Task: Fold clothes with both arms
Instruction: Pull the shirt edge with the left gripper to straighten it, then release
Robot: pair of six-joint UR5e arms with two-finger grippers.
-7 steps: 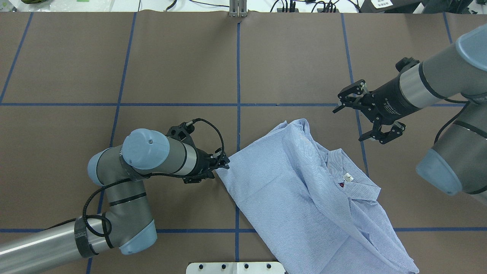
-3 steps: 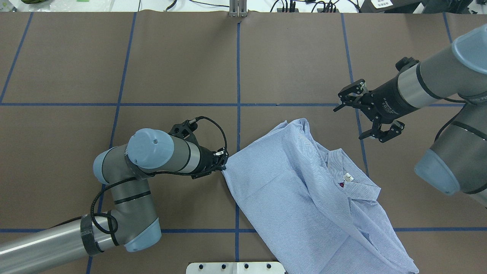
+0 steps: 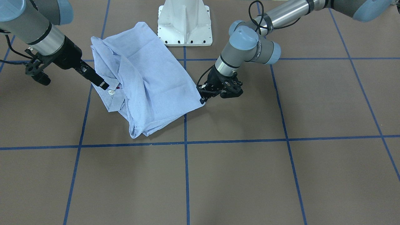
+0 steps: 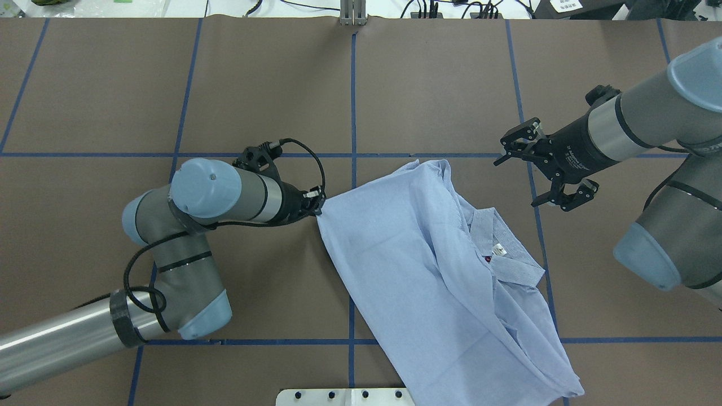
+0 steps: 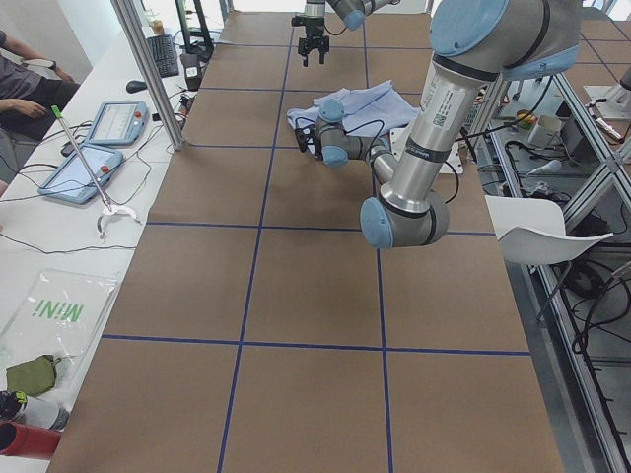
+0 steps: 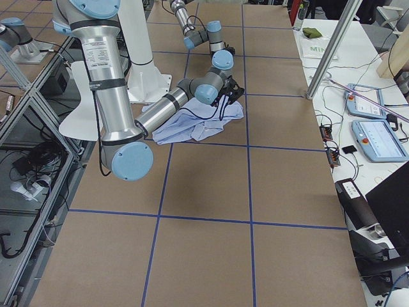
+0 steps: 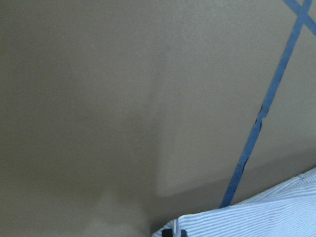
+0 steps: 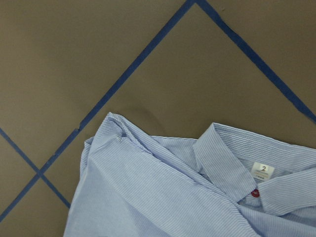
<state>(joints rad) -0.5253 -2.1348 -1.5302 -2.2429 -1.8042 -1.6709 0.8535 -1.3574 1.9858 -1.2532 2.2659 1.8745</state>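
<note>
Shirt (image 4: 395, 254) corner apparently pinched by left claw (image 4: 319, 208).

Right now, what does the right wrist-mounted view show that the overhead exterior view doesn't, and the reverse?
Only the right wrist-mounted view: the digit 2, readable on the neck label. Only the overhead exterior view: the left arm, its jaws shut on a corner of the shirt, and the right arm, jaws open and apart from the cloth. Both: the collar, the red button below the label, and blue tape lines.
</note>
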